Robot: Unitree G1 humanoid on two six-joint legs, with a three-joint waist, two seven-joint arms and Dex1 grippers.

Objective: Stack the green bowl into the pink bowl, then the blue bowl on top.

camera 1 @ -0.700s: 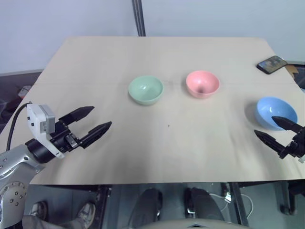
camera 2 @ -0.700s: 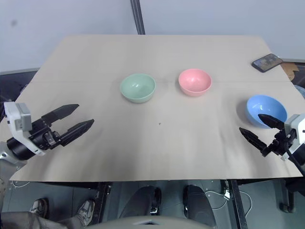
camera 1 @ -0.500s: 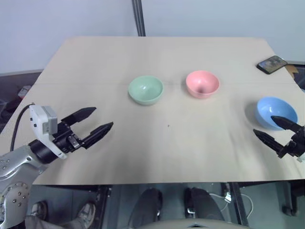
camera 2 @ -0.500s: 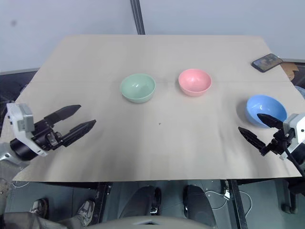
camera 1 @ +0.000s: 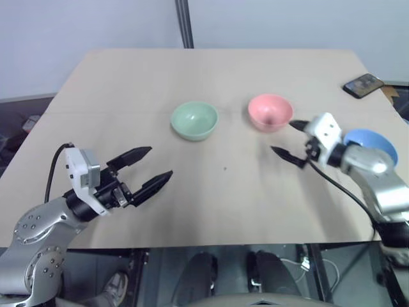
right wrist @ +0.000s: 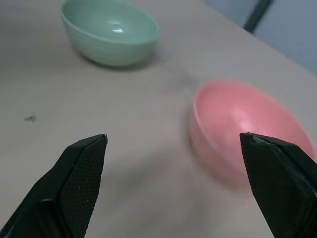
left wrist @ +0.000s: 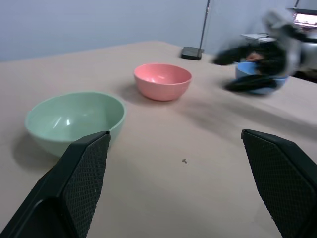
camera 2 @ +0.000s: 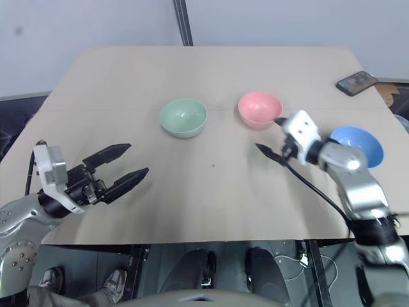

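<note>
Three bowls sit on the tan table: the green bowl left of centre, the pink bowl to its right, and the blue bowl at the far right, partly behind my right forearm. My right gripper is open just in front of the pink bowl, empty, aimed leftward. In its wrist view the pink bowl lies close ahead and the green bowl farther off. My left gripper is open and empty near the front left, pointing toward the green bowl.
A dark phone lies at the table's far right corner. A black pole rises behind the far edge. Bare tabletop stretches between the two grippers and in front of the bowls.
My right gripper has swung from beside the blue bowl at the front right, leftward and away from me, to the pink bowl. My left gripper has edged rightward. The bowls have not moved.
</note>
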